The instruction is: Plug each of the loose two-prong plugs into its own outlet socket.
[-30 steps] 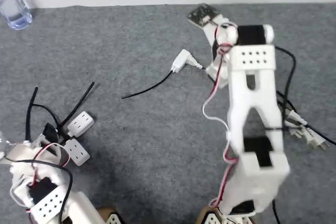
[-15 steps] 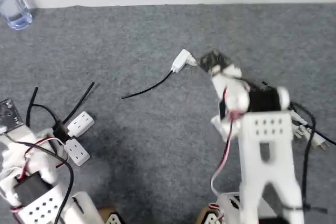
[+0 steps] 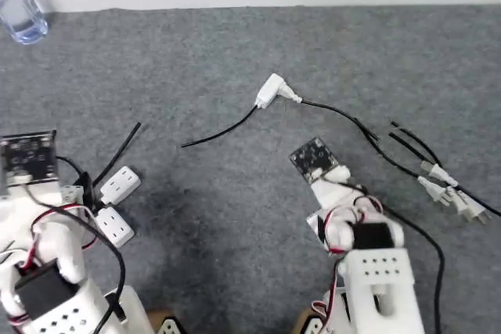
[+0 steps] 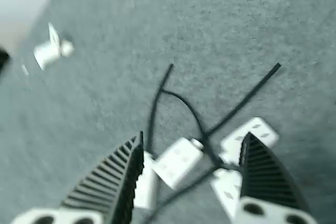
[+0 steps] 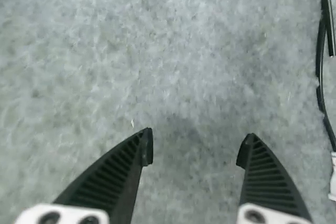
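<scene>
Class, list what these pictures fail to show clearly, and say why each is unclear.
Left wrist view: the outlet sockets are blurred, so their slots cannot be counted.
High view: the loose plugs are too small to count prongs.
High view: the bottle is cut off by the picture's edge.
Right wrist view: the cables run off the edge, not all ends seen.

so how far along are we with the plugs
Done: nothing clearly; a black cable meets the white connector, but I cannot tell whether they are joined. In hand: nothing, the left gripper and right gripper are open and empty. Still to do: the loose plugs and the bare sockets.
</scene>
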